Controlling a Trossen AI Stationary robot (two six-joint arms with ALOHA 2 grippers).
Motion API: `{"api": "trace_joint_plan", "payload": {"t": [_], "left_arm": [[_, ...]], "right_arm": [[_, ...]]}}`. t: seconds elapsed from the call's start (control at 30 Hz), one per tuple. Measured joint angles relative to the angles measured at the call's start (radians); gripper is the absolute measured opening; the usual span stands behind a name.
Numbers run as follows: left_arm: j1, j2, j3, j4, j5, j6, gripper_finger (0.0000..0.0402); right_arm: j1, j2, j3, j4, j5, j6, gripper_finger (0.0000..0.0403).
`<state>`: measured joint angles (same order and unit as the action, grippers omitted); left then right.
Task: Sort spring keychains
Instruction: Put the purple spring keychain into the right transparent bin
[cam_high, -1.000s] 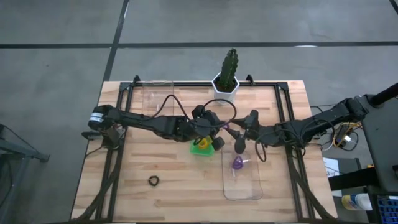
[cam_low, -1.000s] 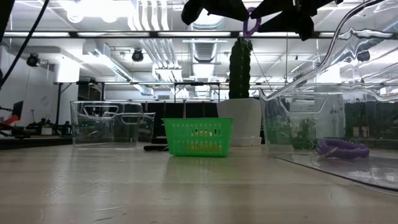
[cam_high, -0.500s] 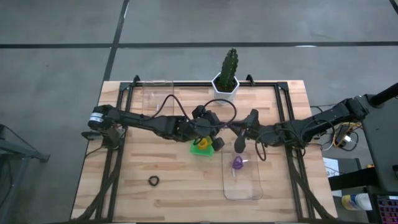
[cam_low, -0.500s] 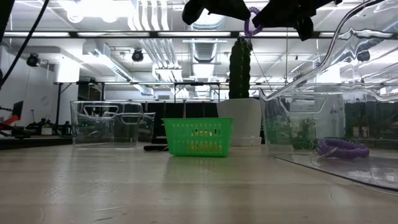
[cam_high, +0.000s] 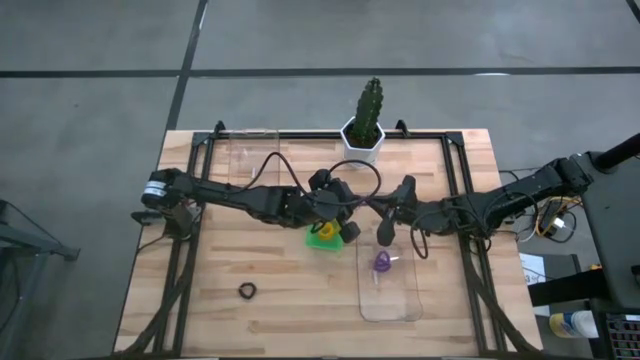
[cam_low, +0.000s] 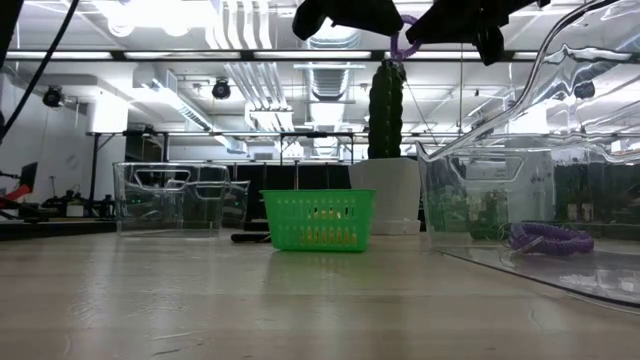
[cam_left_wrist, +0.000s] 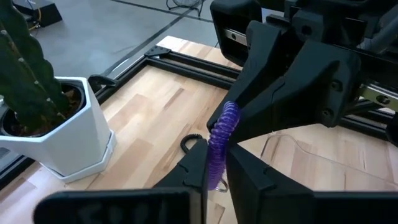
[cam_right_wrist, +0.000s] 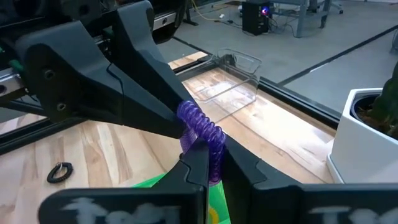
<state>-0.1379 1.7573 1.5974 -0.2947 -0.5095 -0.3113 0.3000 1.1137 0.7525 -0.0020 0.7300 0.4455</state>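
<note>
Mid-handover above the table's centre, the left gripper (cam_left_wrist: 211, 171) and right gripper (cam_right_wrist: 202, 165) both pinch one purple keychain (cam_left_wrist: 222, 140); another purple keychain (cam_high: 382, 263) lies in the clear tray (cam_high: 390, 305) at five o'clock, while a black keychain (cam_high: 247, 291) at seven o'clock remains unsorted.

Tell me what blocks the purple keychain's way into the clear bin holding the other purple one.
Nothing visible does. The purple keychain hangs between both grippers above the table; the clear bin lies open-topped just beside them on the right arm's side.

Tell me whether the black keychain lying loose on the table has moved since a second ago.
No. In the high view the black keychain lies at the same spot on the table, equally far from the green bin.
</note>
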Motion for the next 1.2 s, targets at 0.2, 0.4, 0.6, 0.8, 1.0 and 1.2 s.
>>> {"api": "trace_joint_plan", "payload": {"t": [0.2, 0.4, 0.6, 0.8, 1.0, 1.2], "left_arm": [[0.0, 0.0, 0.0, -0.02, -0.002, 0.005, 0.0096], [0.001, -0.002, -0.001, -0.074, -0.016, 0.003, 0.0145], [0.001, -0.021, -0.001, -0.174, -0.016, 0.003, 0.016], [-0.001, -0.057, -0.001, -0.411, -0.005, -0.051, 0.0161], [-0.009, -0.077, -0.014, -0.722, -0.008, -0.245, 0.0161], [-0.046, -0.08, -0.117, -0.826, -0.008, -0.39, 0.0161]], "right_arm": [[0.0, 0.0, 0.0, -0.001, 0.0, 0.0, 0.0018], [0.0, 0.0, 0.0, -0.018, 0.0, 0.02, 0.0018], [0.001, -0.001, -0.001, -0.116, -0.003, 0.103, 0.0018], [0.001, -0.002, -0.001, -0.169, -0.249, 0.125, 0.0018], [0.008, 0.0, -0.001, -0.214, -0.659, 0.155, 0.0017], [0.051, 0.001, -0.001, -0.348, -0.686, 0.242, 0.0018]]}}
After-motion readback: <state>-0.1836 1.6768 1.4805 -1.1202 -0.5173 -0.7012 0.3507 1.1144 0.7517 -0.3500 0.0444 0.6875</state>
